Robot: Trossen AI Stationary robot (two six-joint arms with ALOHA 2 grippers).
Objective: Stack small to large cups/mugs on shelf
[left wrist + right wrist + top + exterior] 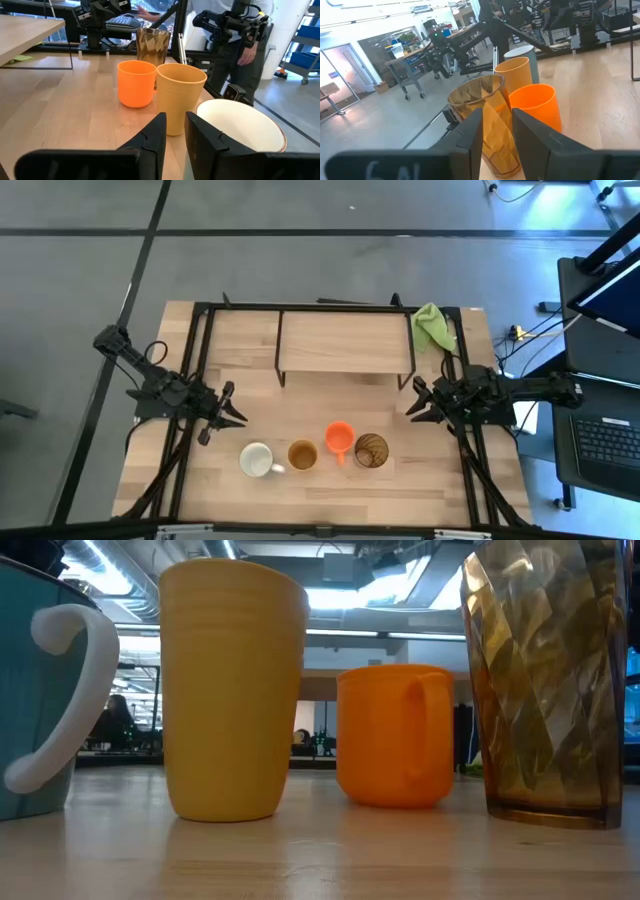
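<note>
Four vessels stand upright on their bases in a row near the table's front edge: a white mug (257, 459), a tan-yellow mug (302, 454), a small orange cup (339, 438) and an amber see-through tumbler (371, 450). The light-wood shelf (345, 345) stands on black legs at the table's far middle, with nothing on it. My left gripper (230, 408) is open and empty, left of the row and a little farther back. My right gripper (416, 400) is open and empty, right of the row. The left wrist view shows the white mug (240, 125) nearest. The right wrist view shows the tumbler (490, 120) nearest.
A green cloth (433, 325) lies at the shelf's right end. Black frame rails (190, 380) run along both sides of the table. A person (250, 45) stands beyond the table's right side. Bare tabletop lies between the shelf and the row of cups.
</note>
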